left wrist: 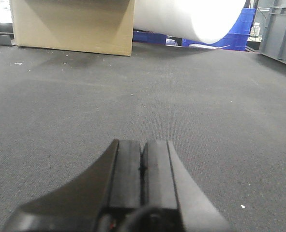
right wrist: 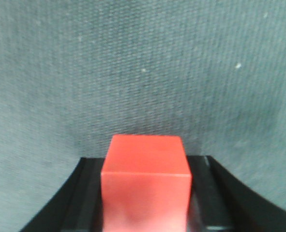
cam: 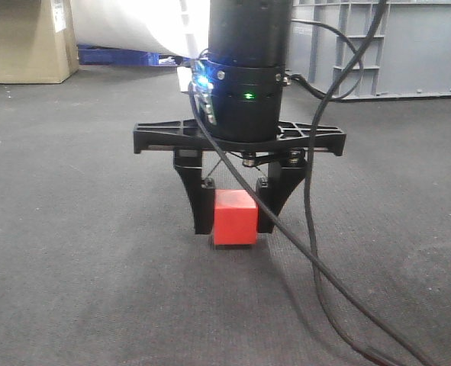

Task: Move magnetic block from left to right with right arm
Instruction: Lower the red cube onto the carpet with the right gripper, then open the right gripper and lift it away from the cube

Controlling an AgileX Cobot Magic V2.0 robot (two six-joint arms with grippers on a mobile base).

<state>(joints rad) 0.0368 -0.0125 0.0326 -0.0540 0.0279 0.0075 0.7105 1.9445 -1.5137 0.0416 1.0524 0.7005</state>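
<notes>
Block first: my right gripper [cam: 234, 217] is pinching magnetic block [cam: 235, 217] between both fingers, cube sitting low against dark carpet [cam: 72, 229] (touching or just above, cannot tell). My left gripper [left wrist: 142, 166] is resting low over carpet, fingers pressed together, holding nothing. Black cable [cam: 310, 229] is trailing beside right gripper. Farther back: cardboard box [left wrist: 72, 24], white roll [left wrist: 191, 17], grey crate [cam: 393, 46].

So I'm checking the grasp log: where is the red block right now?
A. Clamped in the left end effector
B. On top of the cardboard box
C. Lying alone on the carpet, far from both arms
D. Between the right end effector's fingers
D: the magnetic block sits between the two black fingers of the right end effector, which flank it on both sides, while the left end effector is closed and empty.
</notes>
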